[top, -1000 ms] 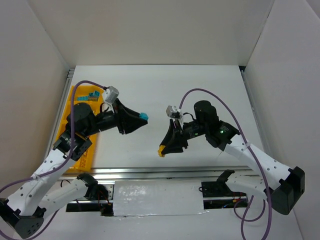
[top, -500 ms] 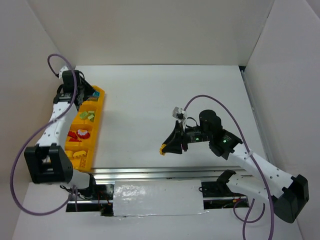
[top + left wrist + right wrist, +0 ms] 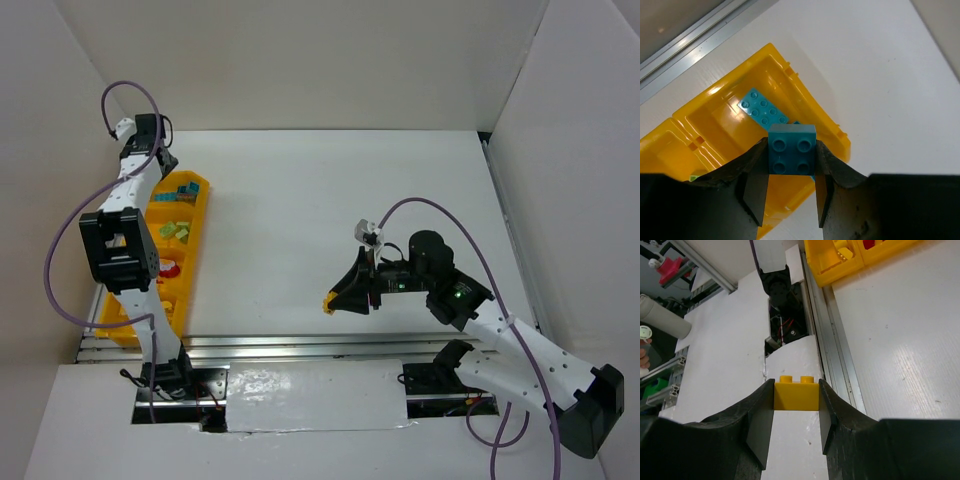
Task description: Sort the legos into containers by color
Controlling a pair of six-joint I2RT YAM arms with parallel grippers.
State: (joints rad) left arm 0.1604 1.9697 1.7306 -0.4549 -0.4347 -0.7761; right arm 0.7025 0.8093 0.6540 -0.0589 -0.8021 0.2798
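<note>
While your left claw (image 3: 791, 167) pinches a square teal plastic brick (image 3: 792, 147) over the far compartment (image 3: 735, 117) of the long yellow-orange plastic tray (image 3: 807, 110), because a flat teal brick (image 3: 762, 107) lies inside, your right claw (image 3: 796, 405) clamps a small yellow plastic brick (image 3: 796, 395) well apart.

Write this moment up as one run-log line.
left gripper: shut on teal brick, over far-end compartment of tray, which holds long teal brick | right gripper: shut on yellow brick, apart from tray

Two arms (image 3: 500, 335), one tray (image 3: 201, 212), one gripped teal brick (image 3: 791, 150), one gripped yellow brick (image 3: 796, 396).
</note>
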